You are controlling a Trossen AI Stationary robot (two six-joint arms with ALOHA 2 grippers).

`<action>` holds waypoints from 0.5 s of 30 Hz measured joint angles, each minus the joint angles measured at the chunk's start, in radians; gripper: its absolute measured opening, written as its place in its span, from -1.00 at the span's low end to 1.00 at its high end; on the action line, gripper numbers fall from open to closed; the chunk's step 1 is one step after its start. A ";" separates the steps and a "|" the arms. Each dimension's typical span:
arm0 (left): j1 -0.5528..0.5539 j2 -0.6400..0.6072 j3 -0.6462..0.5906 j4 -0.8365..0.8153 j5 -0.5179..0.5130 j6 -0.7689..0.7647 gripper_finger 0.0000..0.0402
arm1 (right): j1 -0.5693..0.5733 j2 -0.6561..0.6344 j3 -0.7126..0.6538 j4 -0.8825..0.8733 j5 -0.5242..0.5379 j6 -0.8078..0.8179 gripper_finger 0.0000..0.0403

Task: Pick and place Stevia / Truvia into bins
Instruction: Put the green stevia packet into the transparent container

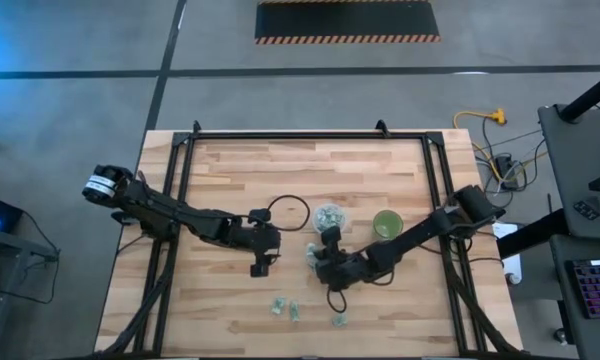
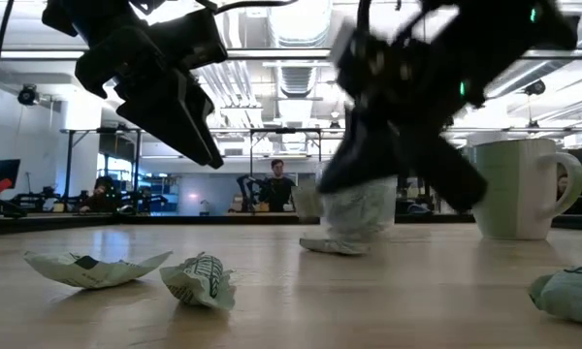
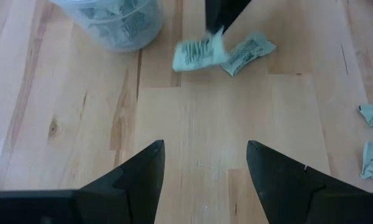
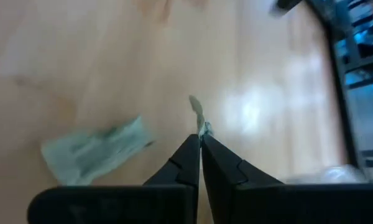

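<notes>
My right gripper (image 1: pixel 316 256) is shut on a pale green and white Stevia sachet (image 3: pixel 198 51), close beside the clear cup (image 1: pixel 329 217), which holds several sachets. The green cup (image 1: pixel 387 223) stands to the right of the clear one. A second sachet (image 3: pixel 248 52) lies flat on the wood right by the held one. My left gripper (image 3: pixel 205 168) hovers open over bare table, left of these, with nothing between its fingers. More sachets (image 1: pixel 285 308) lie near the table's front edge. My right gripper pinches the sachet by one short edge (image 4: pixel 202 127) between the very ends of its two fingers. The fingers (image 3: pixel 224 14) come slanting down from the table's right side. The sachet hangs below the fingertips, close over the table; whether its lower end still touches the wood I cannot tell.
A thin dark cable of my left arm loops left of the clear cup. A lone sachet (image 1: pixel 338 320) sits near the front edge, right of the other loose ones. A black frame (image 1: pixel 310 137) runs along the table's far and side edges.
</notes>
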 joint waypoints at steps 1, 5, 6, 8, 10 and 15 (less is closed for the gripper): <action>0.000 0.000 0.000 0.000 0.000 0.000 0.05 | 0.001 -0.017 0.002 0.000 0.009 -0.006 -0.96; 0.000 0.000 -0.002 -0.001 0.000 0.000 0.05 | 0.002 -0.086 0.006 -0.010 0.048 -0.037 -0.96; 0.000 0.000 -0.002 0.001 0.000 0.000 0.05 | 0.002 -0.107 0.006 -0.019 0.067 -0.042 -0.96; 0.000 0.000 -0.003 0.001 0.000 0.000 0.05 | 0.001 -0.148 0.006 -0.053 0.117 -0.048 -0.96; 0.000 0.000 -0.003 0.001 0.000 0.000 0.05 | -0.002 -0.183 0.006 -0.108 0.164 -0.046 -0.96; 0.000 0.000 -0.008 0.003 0.000 0.000 0.05 | -0.024 -0.267 0.004 -0.261 0.220 0.009 -0.96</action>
